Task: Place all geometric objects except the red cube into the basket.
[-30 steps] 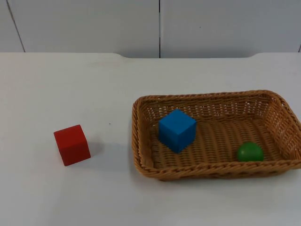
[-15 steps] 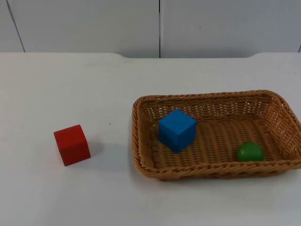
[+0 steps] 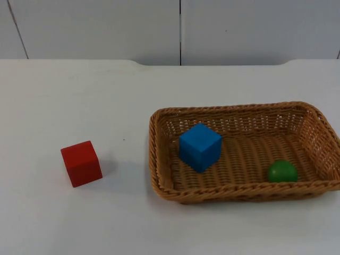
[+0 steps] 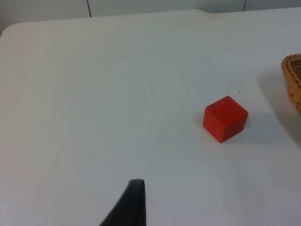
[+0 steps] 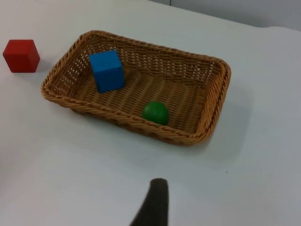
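- A white table top (image 3: 79, 90) runs back to a grey partition wall (image 3: 95, 26).
- On it I see a rectangular woven wicker basket (image 3: 159, 183) holding a blue cube (image 3: 200, 146) and a green ball (image 3: 282, 171).
- The red cube (image 3: 81, 163) sits on the table, well apart from the basket.
- I judge the sorting finished: everything but the red cube is inside.
- The left gripper (image 4: 127, 207) and the right gripper (image 5: 153, 205) wait above the table; I cannot tell their finger state.
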Controlling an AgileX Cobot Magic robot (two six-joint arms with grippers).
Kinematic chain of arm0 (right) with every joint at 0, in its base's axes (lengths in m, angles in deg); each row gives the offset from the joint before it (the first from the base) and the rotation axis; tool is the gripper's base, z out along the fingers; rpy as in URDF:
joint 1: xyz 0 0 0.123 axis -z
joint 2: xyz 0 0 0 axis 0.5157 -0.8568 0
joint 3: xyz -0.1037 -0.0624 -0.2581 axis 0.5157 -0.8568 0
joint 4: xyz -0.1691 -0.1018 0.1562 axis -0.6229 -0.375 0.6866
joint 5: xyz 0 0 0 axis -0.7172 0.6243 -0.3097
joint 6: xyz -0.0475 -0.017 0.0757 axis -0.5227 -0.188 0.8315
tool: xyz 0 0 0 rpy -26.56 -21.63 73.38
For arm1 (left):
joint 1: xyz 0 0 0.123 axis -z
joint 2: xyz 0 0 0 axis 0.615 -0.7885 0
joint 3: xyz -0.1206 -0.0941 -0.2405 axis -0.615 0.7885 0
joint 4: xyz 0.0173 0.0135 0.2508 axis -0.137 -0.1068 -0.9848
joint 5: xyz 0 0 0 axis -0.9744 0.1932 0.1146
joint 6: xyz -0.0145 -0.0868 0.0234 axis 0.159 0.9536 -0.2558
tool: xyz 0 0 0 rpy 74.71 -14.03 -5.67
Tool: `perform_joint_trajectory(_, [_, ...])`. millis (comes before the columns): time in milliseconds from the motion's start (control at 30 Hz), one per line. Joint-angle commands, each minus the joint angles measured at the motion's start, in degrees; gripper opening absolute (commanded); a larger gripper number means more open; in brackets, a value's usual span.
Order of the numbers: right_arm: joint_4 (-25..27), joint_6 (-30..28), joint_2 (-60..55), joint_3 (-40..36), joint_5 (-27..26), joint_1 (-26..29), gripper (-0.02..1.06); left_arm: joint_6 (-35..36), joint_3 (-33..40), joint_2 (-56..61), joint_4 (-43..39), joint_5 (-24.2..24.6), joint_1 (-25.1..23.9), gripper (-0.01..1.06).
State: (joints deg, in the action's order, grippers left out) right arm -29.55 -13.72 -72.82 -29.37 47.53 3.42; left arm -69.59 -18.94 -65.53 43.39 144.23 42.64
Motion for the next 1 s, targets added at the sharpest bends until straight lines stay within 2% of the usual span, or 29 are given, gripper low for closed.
perform_joint_trajectory(0, [0.45, -0.2, 0.15, -0.07, -0.57, -0.26, 0.87, -0.72, 0.27, 0.21, 0.49, 0.06, -0.12, 1.05])
perform_joint_trajectory(33, [0.45, -0.2, 0.15, -0.07, -0.57, -0.26, 0.87, -0.72, 0.27, 0.21, 0.49, 0.06, -0.12, 1.05])
perform_joint_trajectory(100, [0.45, -0.2, 0.15, -0.07, -0.57, -0.26, 1.04, -0.72, 0.27, 0.21, 0.49, 0.06, -0.12, 1.05])
perform_joint_trajectory(133, [0.45, -0.2, 0.15, -0.07, -0.57, -0.26, 1.05, -0.72, 0.27, 0.21, 0.49, 0.06, -0.12, 1.05])
perform_joint_trajectory(633, [1.56, 0.04, 0.15, -0.07, -0.57, -0.14, 1.05, -0.72, 0.27, 0.21, 0.49, 0.06, -0.12, 1.05])
perform_joint_trajectory(767, [1.69, 0.04, 0.15, -0.07, -0.57, 3.24, 1.05, -0.72, 0.27, 0.21, 0.49, 0.06, -0.12, 1.05])
perform_joint_trajectory(933, [1.69, 0.04, 0.15, -0.07, -0.57, 13.4, 1.05, -0.72, 0.27, 0.21, 0.49, 0.06, -0.12, 1.05])
perform_joint_trajectory(967, [1.69, 0.04, 0.15, -0.07, -0.57, 13.4, 1.05, -0.72, 0.27, 0.21, 0.49, 0.06, -0.12, 1.05])
